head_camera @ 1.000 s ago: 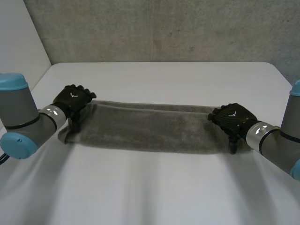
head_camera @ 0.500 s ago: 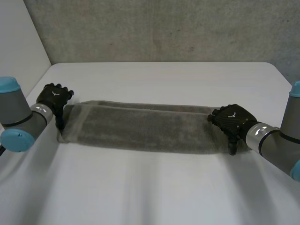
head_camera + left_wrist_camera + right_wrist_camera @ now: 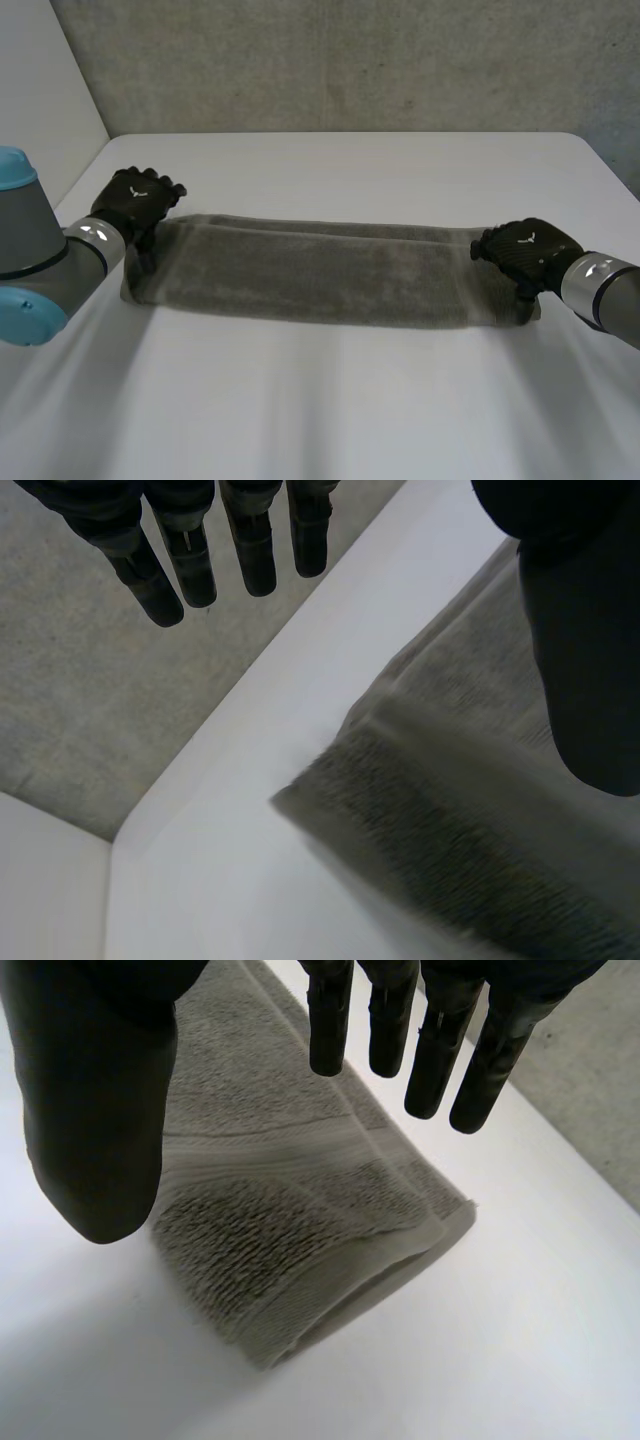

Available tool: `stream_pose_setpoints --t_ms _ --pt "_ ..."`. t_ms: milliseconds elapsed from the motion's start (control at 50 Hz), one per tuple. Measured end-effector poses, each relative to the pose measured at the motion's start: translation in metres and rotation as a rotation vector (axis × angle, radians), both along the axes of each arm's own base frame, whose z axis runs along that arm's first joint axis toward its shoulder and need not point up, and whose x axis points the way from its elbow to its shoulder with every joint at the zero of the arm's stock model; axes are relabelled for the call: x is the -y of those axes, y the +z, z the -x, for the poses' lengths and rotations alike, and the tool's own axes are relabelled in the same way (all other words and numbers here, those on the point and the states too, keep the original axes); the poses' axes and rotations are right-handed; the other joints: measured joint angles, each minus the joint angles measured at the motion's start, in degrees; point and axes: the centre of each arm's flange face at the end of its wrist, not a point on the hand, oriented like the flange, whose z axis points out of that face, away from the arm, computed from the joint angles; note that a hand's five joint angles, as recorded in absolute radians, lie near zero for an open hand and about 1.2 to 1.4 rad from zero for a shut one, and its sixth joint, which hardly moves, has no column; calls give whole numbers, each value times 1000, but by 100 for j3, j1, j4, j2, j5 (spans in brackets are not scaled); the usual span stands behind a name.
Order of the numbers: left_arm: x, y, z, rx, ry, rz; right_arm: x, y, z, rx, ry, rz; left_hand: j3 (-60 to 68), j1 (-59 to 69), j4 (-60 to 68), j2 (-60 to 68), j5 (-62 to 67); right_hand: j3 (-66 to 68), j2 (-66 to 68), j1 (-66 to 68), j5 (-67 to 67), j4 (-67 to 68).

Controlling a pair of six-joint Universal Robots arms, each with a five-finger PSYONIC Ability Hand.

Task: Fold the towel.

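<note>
One long grey towel (image 3: pixel 320 272) lies flat on the white table (image 3: pixel 330 400), folded lengthwise into a narrow strip. The left hand (image 3: pixel 135 205) is at one short end. Its fingers (image 3: pixel 190 560) are straight and spread away from the thumb, with nothing between them. In the left wrist view the towel's folded corner lies below the thumb side of the palm, and the fingertips reach beyond it. I cannot tell whether this hand touches the cloth. The right hand (image 3: pixel 530 255) is at the opposite short end, equally slack, its straight fingers (image 3: pixel 432 1055) held apart from the thumb. The towel's layered end lies beneath its palm, ungripped.
</note>
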Motion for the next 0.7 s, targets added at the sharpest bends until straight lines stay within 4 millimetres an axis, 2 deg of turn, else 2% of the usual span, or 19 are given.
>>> stream_pose_setpoints --t_ms 180,380,480,520,560,640,700 --pt "-22 1 14 -119 -17 -61 2 -10 8 1 -14 -36 0 0 0 0 0 1019 1049 872 874 991" --pt "-32 -4 21 -159 -45 -93 11 -34 11 -11 -26 -72 0 0 0 0 1 1820 1850 1730 1643 1779" --pt "-33 -6 22 -158 -48 -94 15 -40 11 -14 -30 -60 0 0 0 0 1 3019 3083 3002 2865 2998" --pt "-33 -6 22 -158 -48 -94 17 -41 11 -14 -33 -55 0 0 0 0 1 3827 3920 3811 3724 3841" --pt "-34 -6 23 -158 -50 -94 19 -41 12 -15 -38 -46 0 0 0 0 1 5282 5415 5255 5178 5285" --pt "-34 -6 23 -157 -52 -94 25 -40 18 -19 -61 -31 0 0 0 0 1 5606 5626 5553 5538 5709" --pt "-34 -6 23 -157 -52 -94 33 -35 29 -31 -109 -9 0 0 0 0 1 5631 5626 5553 5538 5709"
